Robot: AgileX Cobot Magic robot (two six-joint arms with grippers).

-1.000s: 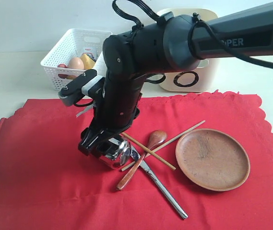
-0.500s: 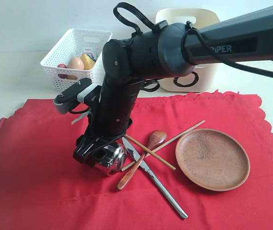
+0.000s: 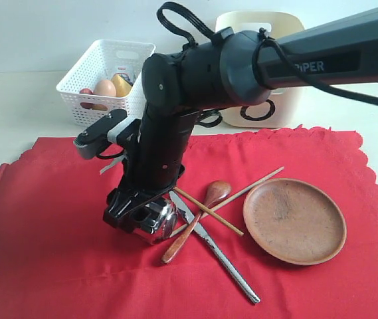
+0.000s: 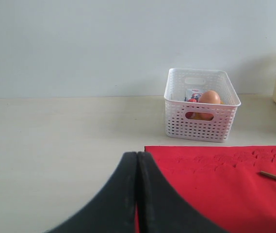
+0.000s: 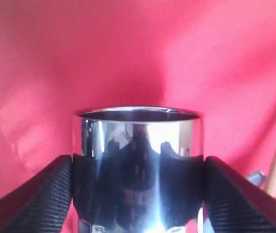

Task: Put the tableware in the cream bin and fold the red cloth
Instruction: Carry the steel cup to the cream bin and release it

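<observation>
- Red cloth (image 3: 49, 266) lies spread flat and fills the lower half of the exterior frame, with its scalloped edge on the far side.
- Metal knife (image 3: 223, 258) is at lower centre, with the wooden spoon (image 3: 195, 229) just beside it. The chopsticks (image 3: 210, 212) lie crossed just behind.
- Brown plate (image 3: 294, 220) sits on the cloth at right of frame, well apart from the right claw.
- Change: against one second ago, the right claw (image 5: 138, 164) and the steel cup (image 3: 158, 219) sit slightly further left in the exterior frame. Against half a second ago there is no visible shift.
- Right claw stands wide, with a finger (image 5: 36, 199) pressed to each side of the cup, so the cup is gripped between them, left of centre. Cannot tell whether the cup is off the cloth.
- Left claw (image 4: 138, 158) has its fingers closed together, holding nothing.
- Cream bin (image 3: 288, 106) is at upper centre-right, partly hidden behind the arm.
- White lattice basket (image 3: 95, 63) at upper left holds an egg (image 3: 105, 87).
</observation>
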